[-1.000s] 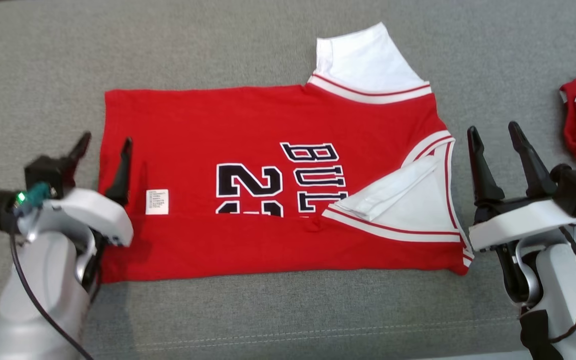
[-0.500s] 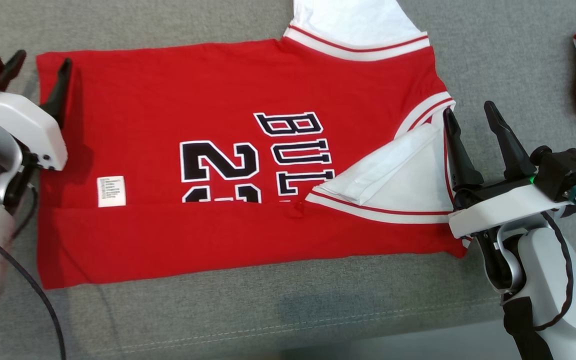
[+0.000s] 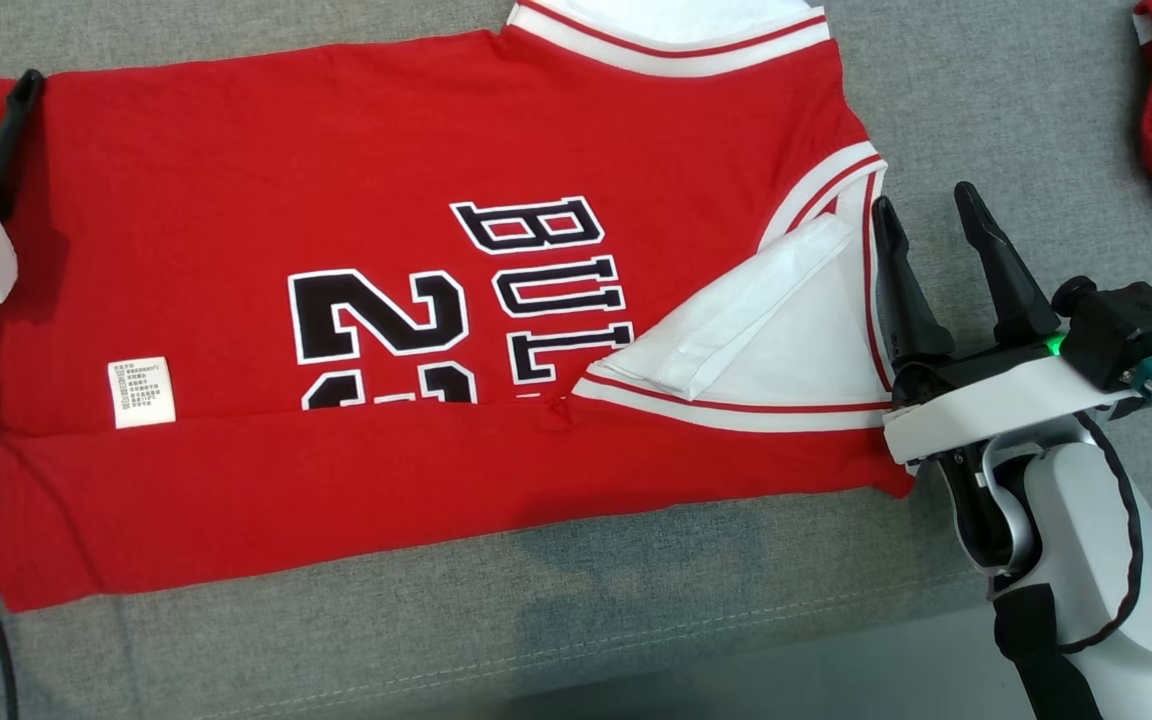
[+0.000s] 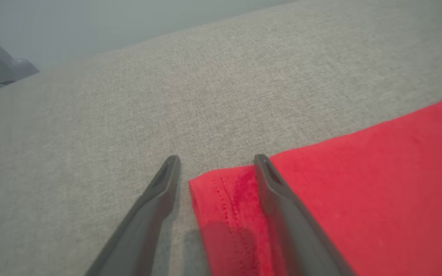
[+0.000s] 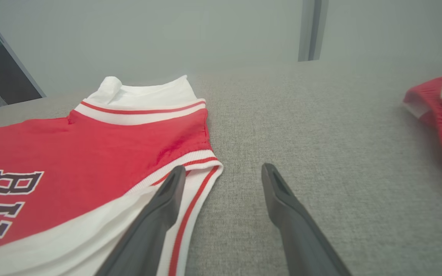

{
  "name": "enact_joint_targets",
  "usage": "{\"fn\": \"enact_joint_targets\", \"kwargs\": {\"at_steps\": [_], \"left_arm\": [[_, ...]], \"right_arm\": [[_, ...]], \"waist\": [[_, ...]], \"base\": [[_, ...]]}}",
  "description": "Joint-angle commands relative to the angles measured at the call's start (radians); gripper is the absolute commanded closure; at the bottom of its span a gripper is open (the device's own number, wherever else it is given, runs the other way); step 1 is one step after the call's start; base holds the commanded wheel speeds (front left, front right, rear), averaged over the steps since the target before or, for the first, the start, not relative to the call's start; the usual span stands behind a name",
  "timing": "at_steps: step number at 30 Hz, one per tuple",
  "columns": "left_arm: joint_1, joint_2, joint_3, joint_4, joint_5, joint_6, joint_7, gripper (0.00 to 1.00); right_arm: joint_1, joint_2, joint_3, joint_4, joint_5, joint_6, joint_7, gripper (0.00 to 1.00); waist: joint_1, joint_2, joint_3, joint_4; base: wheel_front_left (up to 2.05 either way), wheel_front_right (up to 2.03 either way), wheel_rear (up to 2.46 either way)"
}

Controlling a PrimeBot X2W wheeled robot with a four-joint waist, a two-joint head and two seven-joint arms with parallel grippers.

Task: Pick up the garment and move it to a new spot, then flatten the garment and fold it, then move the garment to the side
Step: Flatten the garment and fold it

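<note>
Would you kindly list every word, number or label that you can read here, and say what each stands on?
"BUL": black letters on the red jersey; anything further is hidden under a folded red part.
"2": large black digit on the jersey; the next digit is half hidden under the fold and cannot be read.
White label on the jersey: print too small to read.

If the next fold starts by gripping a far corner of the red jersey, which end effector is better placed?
Probably left. The left end effector stands open astride the far hem corner of the jersey. The right end effector, also open, sits at the striped neckline trim, with the white sleeve beyond it.
</note>
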Motion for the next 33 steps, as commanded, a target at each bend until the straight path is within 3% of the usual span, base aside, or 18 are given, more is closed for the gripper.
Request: {"fn": "enact_joint_targets", "kwargs": {"at_steps": [1, 7, 13, 28, 31, 33], "left_arm": [[-0.023, 0.077, 0.015, -0.034, -0.035, 0.000, 0.009, 0.00], [0.017, 0.152, -0.023, -0.107, -0.211, 0.000, 0.043, 0.00], [0.049, 0.180, -0.042, -0.148, -0.321, 0.000, 0.064, 0.00], [0.032, 0.192, -0.045, -0.116, -0.411, 0.000, 0.055, 0.00], [0.030, 0.195, -0.050, -0.118, -0.421, 0.000, 0.062, 0.13], [0.028, 0.196, -0.052, -0.121, -0.429, 0.000, 0.063, 0.33]], "right_arm": [[0.007, 0.007, 0.009, -0.026, 0.006, -0.003, -0.012, 0.00], [0.008, 0.011, 0.014, -0.024, 0.013, -0.003, -0.012, 0.00], [0.002, 0.009, 0.023, -0.021, 0.018, -0.003, -0.012, 0.00], [0.001, 0.011, 0.031, -0.020, 0.033, -0.003, -0.012, 0.00], [-0.001, 0.013, 0.030, -0.018, 0.036, -0.003, -0.012, 0.00], [-0.004, 0.014, 0.028, -0.017, 0.037, -0.003, -0.012, 0.00]], "waist": [[0.0000, 0.0000, 0.000, 0.001], [0.0000, 0.0000, -0.003, 0.007], [0.0000, 0.0000, 0.000, 0.007], [0.0000, 0.0000, 0.016, -0.024], [0.0000, 0.0000, 0.017, -0.024], [0.0000, 0.0000, 0.018, -0.023]], "base": [[0.00, 0.00, 0.00], [0.00, 0.00, 0.00], [0.00, 0.00, 0.00], [0.00, 0.00, 0.00], [0.00, 0.00, 0.00], [0.00, 0.00, 0.00]]}}
